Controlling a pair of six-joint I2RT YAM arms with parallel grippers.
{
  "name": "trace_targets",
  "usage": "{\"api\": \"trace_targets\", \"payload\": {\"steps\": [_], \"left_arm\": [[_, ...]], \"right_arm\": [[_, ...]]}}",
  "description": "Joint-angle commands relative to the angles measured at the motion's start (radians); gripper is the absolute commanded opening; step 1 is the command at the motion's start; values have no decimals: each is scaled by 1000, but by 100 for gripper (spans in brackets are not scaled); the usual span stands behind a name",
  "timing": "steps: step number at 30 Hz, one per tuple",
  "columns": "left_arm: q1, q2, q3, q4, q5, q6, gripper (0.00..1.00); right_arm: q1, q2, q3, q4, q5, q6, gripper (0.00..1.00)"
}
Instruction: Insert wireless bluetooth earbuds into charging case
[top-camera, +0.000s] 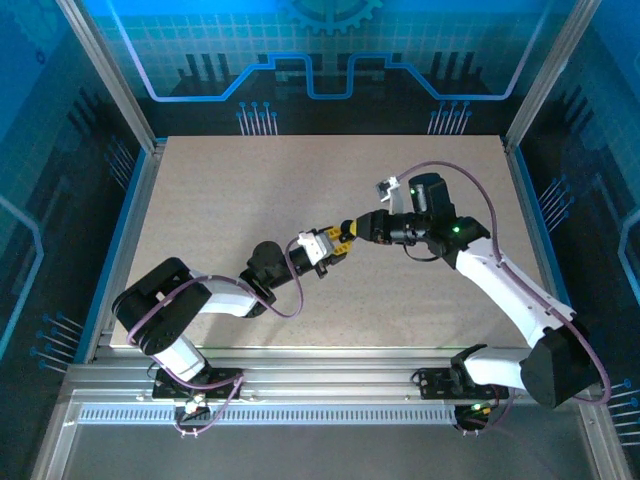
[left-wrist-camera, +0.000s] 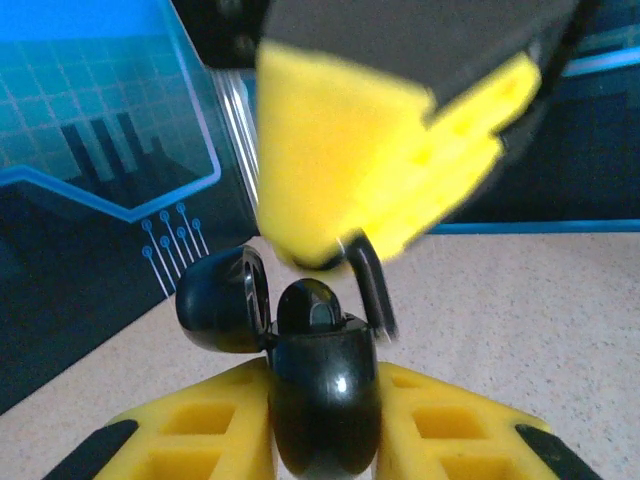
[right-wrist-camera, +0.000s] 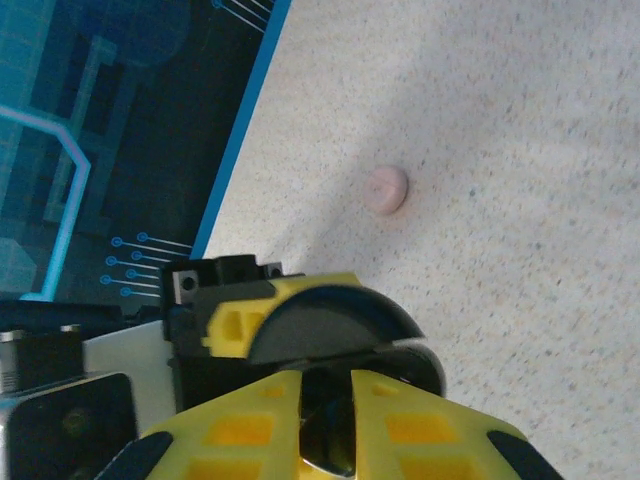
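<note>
My left gripper is shut on a glossy black charging case, holding it upright above the table. The case's lid is swung open to the left. One black earbud sits in the case's mouth. My right gripper hangs just over the case, shut on a second black earbud whose stem points down beside the seated one. In the right wrist view that earbud shows between the yellow fingers. In the top view the two grippers meet mid-table.
A small pale pink round piece lies on the beige table beyond the grippers; I cannot tell if it is a case or an earbud. Blue-lit walls and metal posts enclose the table.
</note>
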Motion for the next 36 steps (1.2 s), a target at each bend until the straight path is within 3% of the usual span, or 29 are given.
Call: {"api": "trace_targets", "payload": {"steps": [1,16,25,36], "left_arm": [[-9,-11,39,98,-10,32,26],[-28,-6,24,97,-29,105,25],[-41,0,24,97,-37,146,25],[-51,9,35,97,-67,129,25]], "right_arm": [[30,18,-33,-45,18,79,16],[20,-132,-54,-31,283,183,17],[40,-145,-75,32,328,325,17],[87,-189,-84,84,400,347,18]]}}
